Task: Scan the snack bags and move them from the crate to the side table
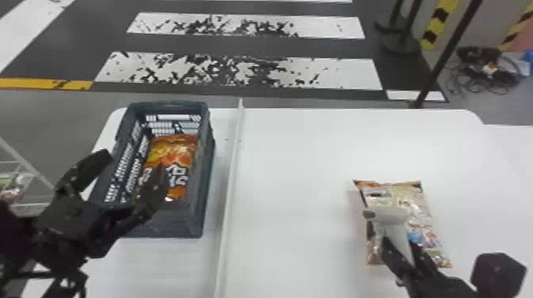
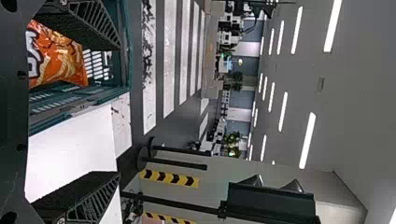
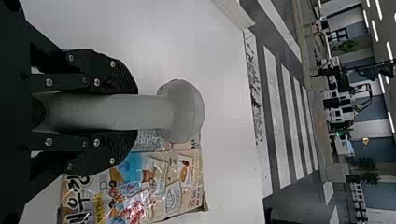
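Note:
In the head view my left gripper (image 1: 131, 174) stands open over the near left part of the grey crate (image 1: 197, 214), where an orange snack bag (image 1: 174, 156) lies. The left wrist view has that gripper (image 2: 95, 116) with its fingers wide apart, the orange bag (image 2: 60, 56) beyond one of them. My right gripper (image 1: 402, 253) is at the right, shut on the grey scanner (image 1: 390, 217), whose head is over a beige snack bag (image 1: 426, 222) on the table. In the right wrist view the gripper (image 3: 116, 112) clasps the scanner's handle (image 3: 135, 112) beside the beige bag (image 3: 163, 186).
A white table (image 1: 297, 166) carries the crate and the beige bag, with a raised white strip (image 1: 231, 178) between them. At the far left stands a wire rack (image 1: 27, 170) with some items on it. A black pole (image 1: 448, 51) rises behind the table.

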